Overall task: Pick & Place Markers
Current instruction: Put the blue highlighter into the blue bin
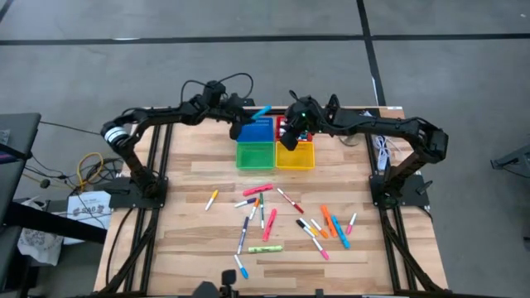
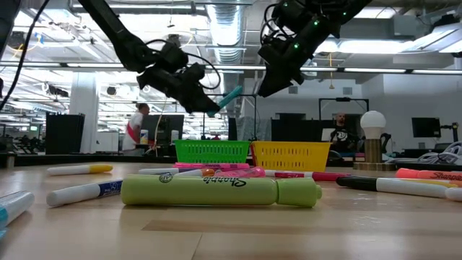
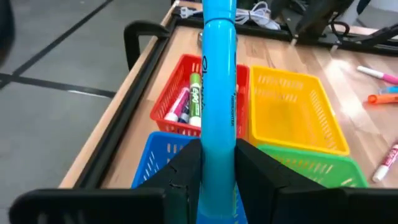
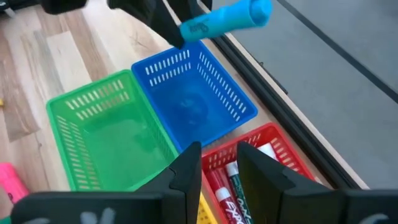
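Left end effector (image 3: 217, 165) clamps blue marker (image 3: 219, 81), its lower end hidden

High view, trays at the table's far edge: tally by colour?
blue tray: 1
red tray: 1
green tray: 1
yellow tray: 1
Total: 4
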